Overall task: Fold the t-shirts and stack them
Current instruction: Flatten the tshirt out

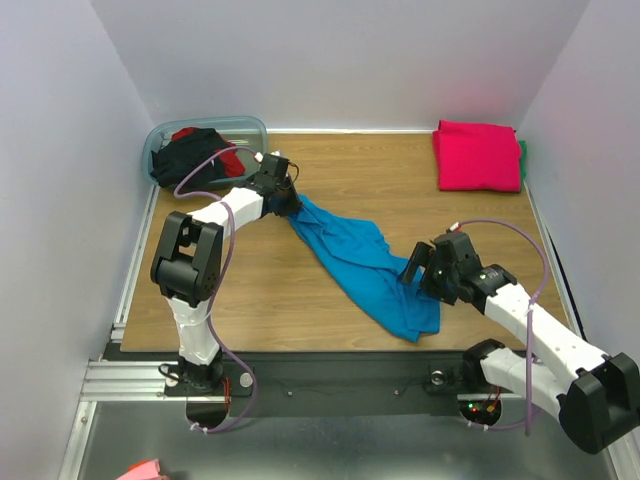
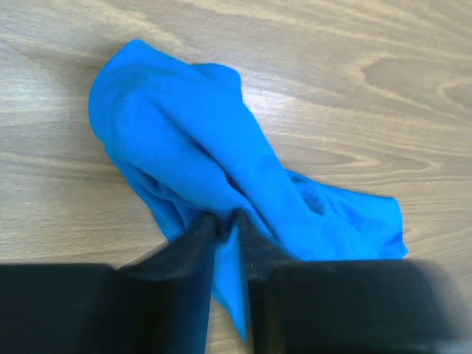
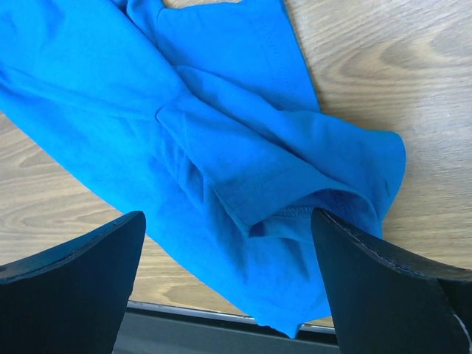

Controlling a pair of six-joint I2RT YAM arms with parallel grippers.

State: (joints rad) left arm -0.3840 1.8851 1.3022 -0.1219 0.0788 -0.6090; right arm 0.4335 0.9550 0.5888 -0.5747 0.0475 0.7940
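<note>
Shirts in view: five, one of each colour.
Turquoise shirt (image 1: 365, 265): one, unfolded and rumpled. It lies in a long diagonal strip on the table (image 1: 250, 300), running from left of centre down to the near edge on the right.
Magenta-pink shirt (image 1: 476, 155): one, folded flat in the far right corner, well apart from the turquoise shirt.
Black shirt (image 1: 195, 155): one, bundled in the tub (image 1: 250, 125).
Red shirt (image 1: 232, 162): one, showing in patches around the black shirt.
Green shirt: one, just showing at the right edge of the magenta-pink shirt.
Tub: one, translucent, in the far left corner.
Grippers: two.
Left gripper (image 2: 225, 217): drawn narrow and pinching the far end of the turquoise shirt, with cloth caught between its two fingers.
Right gripper (image 3: 227, 215): spread wide and low over the near end of the turquoise shirt. A hemmed fold lies between its fingers, and it grips nothing.
</note>
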